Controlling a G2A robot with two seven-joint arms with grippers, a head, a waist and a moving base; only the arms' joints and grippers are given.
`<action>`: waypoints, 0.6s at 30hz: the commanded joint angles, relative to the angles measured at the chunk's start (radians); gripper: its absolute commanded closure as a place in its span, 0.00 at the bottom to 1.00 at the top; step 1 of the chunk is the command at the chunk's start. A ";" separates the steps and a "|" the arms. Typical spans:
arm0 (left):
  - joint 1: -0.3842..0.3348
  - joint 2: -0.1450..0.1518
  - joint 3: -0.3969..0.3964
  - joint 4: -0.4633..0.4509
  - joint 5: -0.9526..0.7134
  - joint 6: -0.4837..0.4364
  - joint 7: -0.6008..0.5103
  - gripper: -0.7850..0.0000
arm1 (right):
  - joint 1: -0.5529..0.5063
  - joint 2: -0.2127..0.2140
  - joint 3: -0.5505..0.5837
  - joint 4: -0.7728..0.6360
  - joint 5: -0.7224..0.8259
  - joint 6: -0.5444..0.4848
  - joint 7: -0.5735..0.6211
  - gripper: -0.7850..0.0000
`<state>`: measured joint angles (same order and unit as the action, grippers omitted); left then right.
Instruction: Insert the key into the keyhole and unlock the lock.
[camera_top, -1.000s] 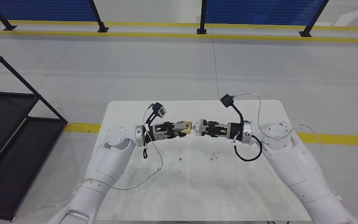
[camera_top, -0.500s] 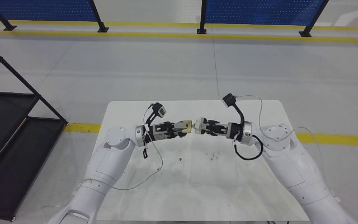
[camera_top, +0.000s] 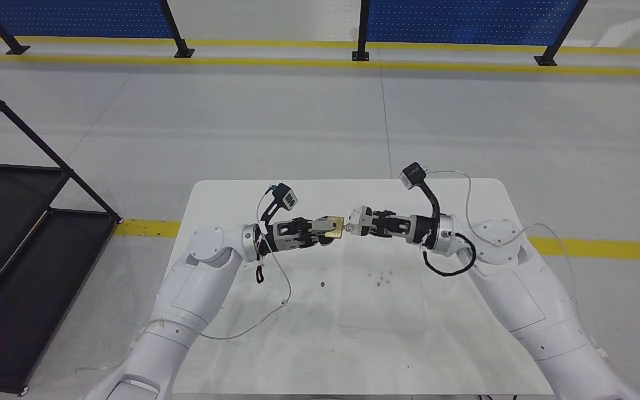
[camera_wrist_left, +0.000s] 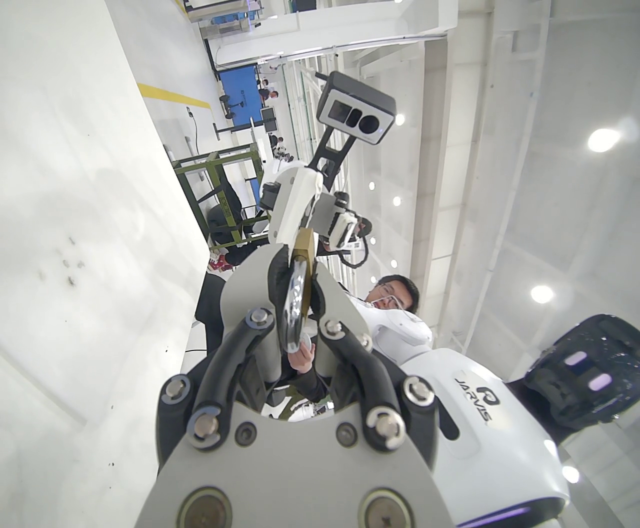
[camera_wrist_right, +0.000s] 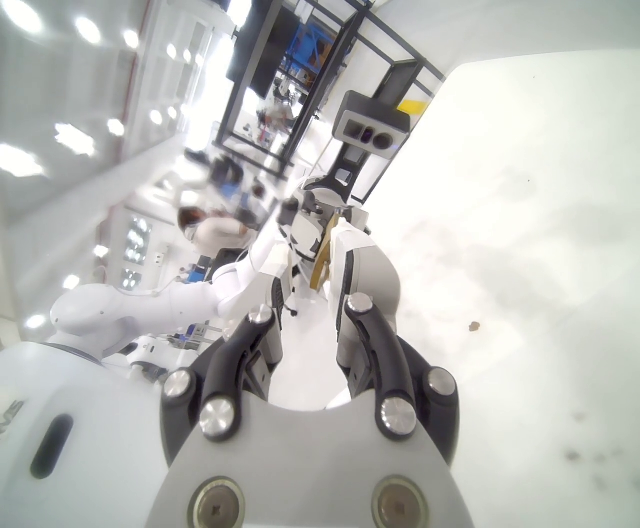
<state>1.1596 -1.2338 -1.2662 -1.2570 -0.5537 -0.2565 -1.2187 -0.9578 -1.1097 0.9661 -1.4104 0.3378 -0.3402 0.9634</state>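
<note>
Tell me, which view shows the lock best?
Left wrist view: the lock sits close, clamped in the left tool. Top view shows a tiny gold speck; right wrist view, a thin gold edge.

White table (camera_top: 300, 335) on pale grey floor (camera_top: 250, 120) with yellow lines (camera_top: 300, 62), blue barriers (camera_top: 80, 17) behind, black rack (camera_top: 45, 240) alongside.

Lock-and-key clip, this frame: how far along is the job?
Done: the left gripper has the padlock clamped and held above the table. In hand: the right gripper is part open just short of the padlock's brass end, so insertion looks under way, but the key itself is too small to make out. Left: nothing shows the padlock open, so turning and unlocking remain.
</note>
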 joint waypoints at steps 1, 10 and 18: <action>0.000 0.000 0.000 0.000 0.000 0.000 0.000 1.00 | 0.002 -0.002 -0.001 0.006 0.008 0.007 0.003 0.80; 0.000 0.000 0.000 0.000 0.000 0.000 0.000 1.00 | 0.010 -0.009 -0.012 0.017 0.035 0.059 0.027 0.85; 0.000 0.000 0.000 0.000 0.000 0.000 0.000 1.00 | -0.001 -0.011 -0.011 -0.004 0.028 0.078 0.033 0.91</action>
<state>1.1596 -1.2338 -1.2662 -1.2570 -0.5537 -0.2565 -1.2187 -0.9574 -1.1205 0.9539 -1.4128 0.3663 -0.2630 0.9957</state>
